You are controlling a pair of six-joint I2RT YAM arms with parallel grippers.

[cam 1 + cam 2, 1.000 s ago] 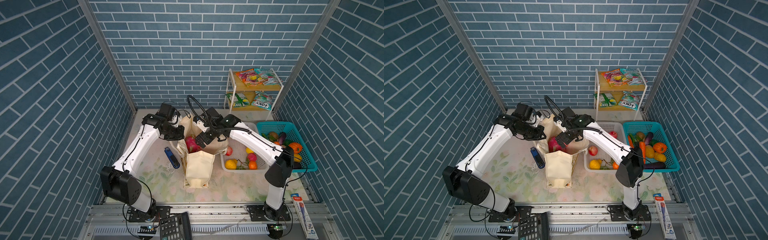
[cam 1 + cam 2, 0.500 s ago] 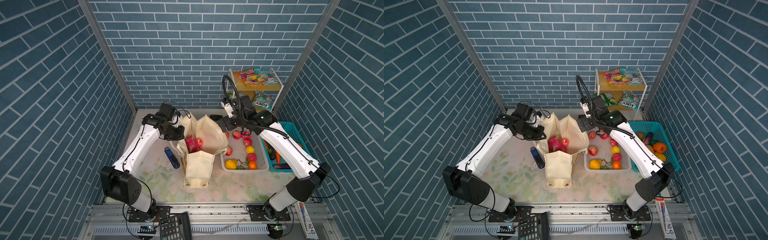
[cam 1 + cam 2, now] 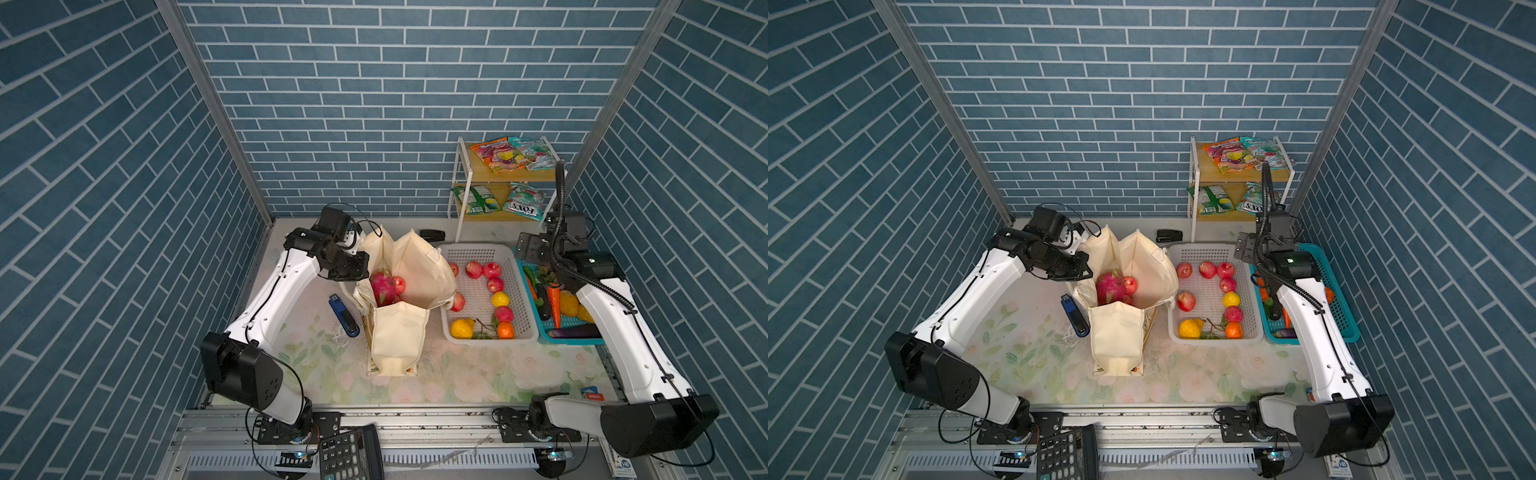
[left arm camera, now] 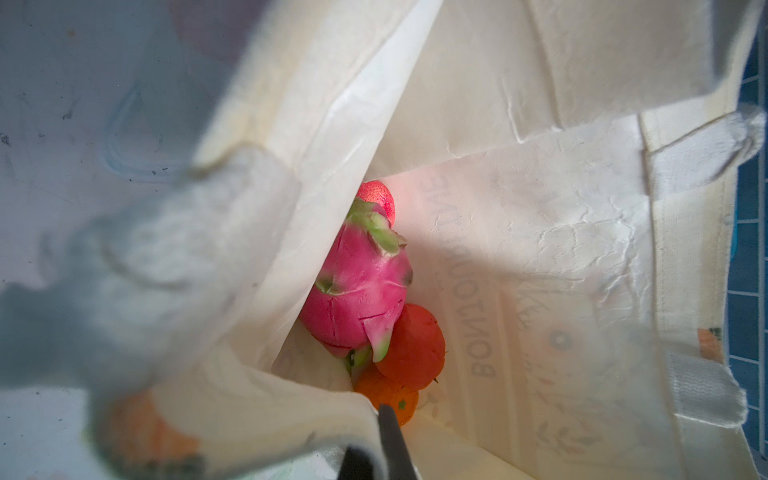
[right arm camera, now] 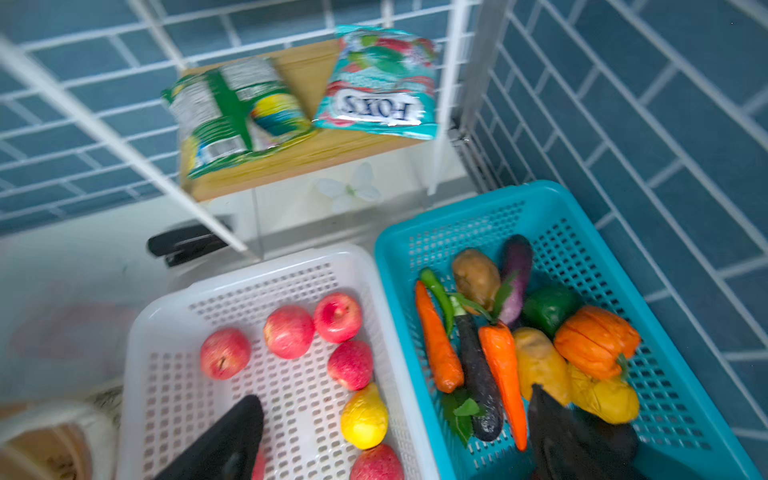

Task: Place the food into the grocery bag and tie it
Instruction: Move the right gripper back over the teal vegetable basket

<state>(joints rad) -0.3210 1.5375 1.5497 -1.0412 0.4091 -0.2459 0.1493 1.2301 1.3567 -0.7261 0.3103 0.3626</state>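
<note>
Grocery bag [image 3: 398,332] stays pinched by left fingers [image 4: 390,440] — right fingers [image 5: 224,440], wide and empty, now above baskets [image 5: 266,262].

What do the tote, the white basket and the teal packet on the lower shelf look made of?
The grocery bag: cream woven cloth, likely canvas, matte; it creases softly and lettering shows through. The white basket: rigid moulded plastic, slightly glossy, with slotted holes. The teal packet: thin plastic film, probably; shiny, crinkled, printed.

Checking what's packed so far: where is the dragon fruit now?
In both top views the dragon fruit lies inside the open grocery bag, left of the white basket.
</note>
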